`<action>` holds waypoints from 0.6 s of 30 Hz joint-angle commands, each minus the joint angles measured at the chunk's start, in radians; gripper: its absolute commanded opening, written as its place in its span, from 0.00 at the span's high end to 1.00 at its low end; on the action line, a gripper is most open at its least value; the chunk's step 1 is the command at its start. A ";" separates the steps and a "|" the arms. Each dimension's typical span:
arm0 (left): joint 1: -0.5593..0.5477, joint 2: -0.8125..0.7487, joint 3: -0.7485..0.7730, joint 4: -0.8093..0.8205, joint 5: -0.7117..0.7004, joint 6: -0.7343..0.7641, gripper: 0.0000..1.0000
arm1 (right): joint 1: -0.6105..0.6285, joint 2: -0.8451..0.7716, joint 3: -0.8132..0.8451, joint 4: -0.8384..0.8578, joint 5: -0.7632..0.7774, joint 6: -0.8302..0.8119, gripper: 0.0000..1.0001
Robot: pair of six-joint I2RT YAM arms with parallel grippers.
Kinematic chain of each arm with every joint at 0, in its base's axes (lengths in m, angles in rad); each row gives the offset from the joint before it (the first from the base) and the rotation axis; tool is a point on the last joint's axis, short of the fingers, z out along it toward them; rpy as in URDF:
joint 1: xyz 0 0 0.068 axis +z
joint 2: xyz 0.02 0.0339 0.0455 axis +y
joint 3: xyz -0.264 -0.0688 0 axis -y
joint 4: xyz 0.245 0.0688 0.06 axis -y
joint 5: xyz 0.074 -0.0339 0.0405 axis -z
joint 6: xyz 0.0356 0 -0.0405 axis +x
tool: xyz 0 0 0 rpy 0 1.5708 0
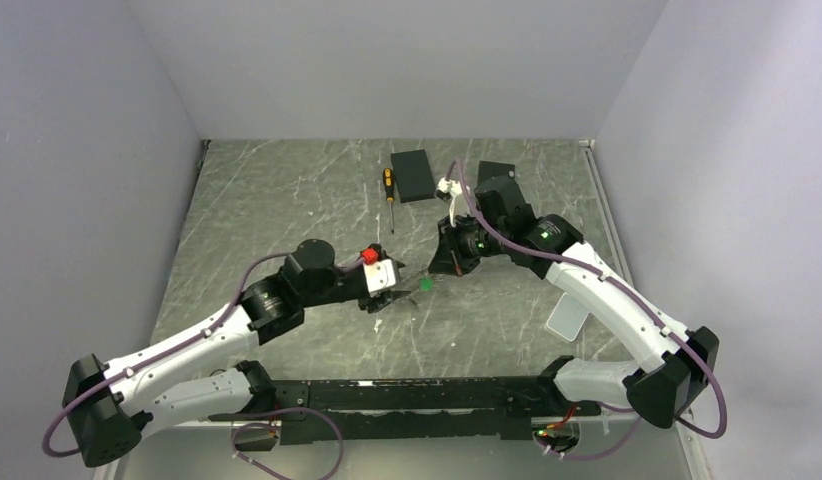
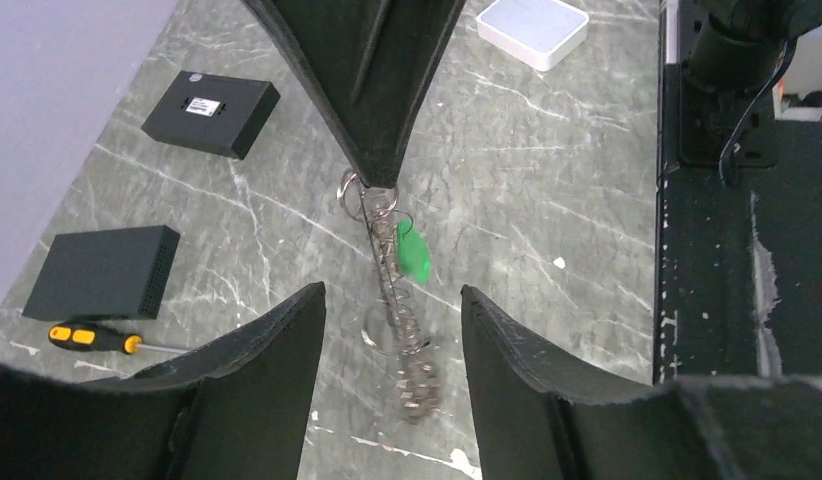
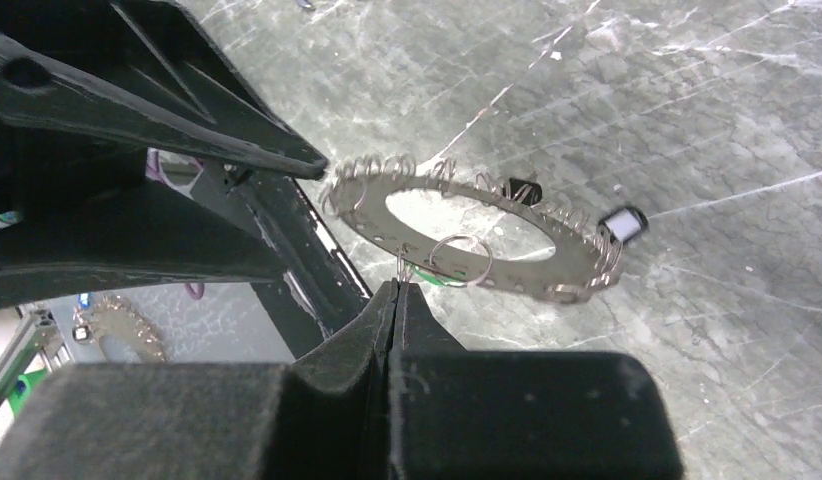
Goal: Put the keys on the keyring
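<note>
The keyring [image 3: 577,262] is a flat metal ring with many small wire loops round its rim. It hangs above the table. My right gripper [image 3: 397,287] is shut on a small split loop [image 3: 461,260] at the ring's near rim. Two small dark-headed keys [image 3: 624,222] lie on the table beyond the ring. A green tag [image 2: 414,252] hangs from it. In the left wrist view the keyring [image 2: 407,350] shows edge-on, dangling from the right gripper's fingertips [image 2: 372,170]. My left gripper [image 2: 392,292] is open, its fingers either side of the ring without touching it. From above the two grippers [image 1: 392,295] [image 1: 442,268] meet mid-table.
Two flat black boxes [image 1: 412,175] [image 1: 497,170] and a black-and-yellow screwdriver [image 1: 389,185] lie at the back. A white tray [image 1: 569,318] lies at the right by the right arm. A black rail [image 1: 407,395] runs along the near edge.
</note>
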 commanded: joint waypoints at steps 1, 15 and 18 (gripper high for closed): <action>-0.025 0.054 0.000 0.077 -0.002 0.151 0.43 | 0.011 -0.024 0.063 0.023 0.007 -0.025 1.00; -0.027 0.110 0.186 -0.118 0.106 0.246 0.52 | 0.251 -0.144 0.013 0.052 0.204 -0.216 1.00; -0.025 0.069 0.187 -0.149 0.112 0.243 0.51 | 0.253 -0.168 -0.015 0.078 0.221 -0.228 1.00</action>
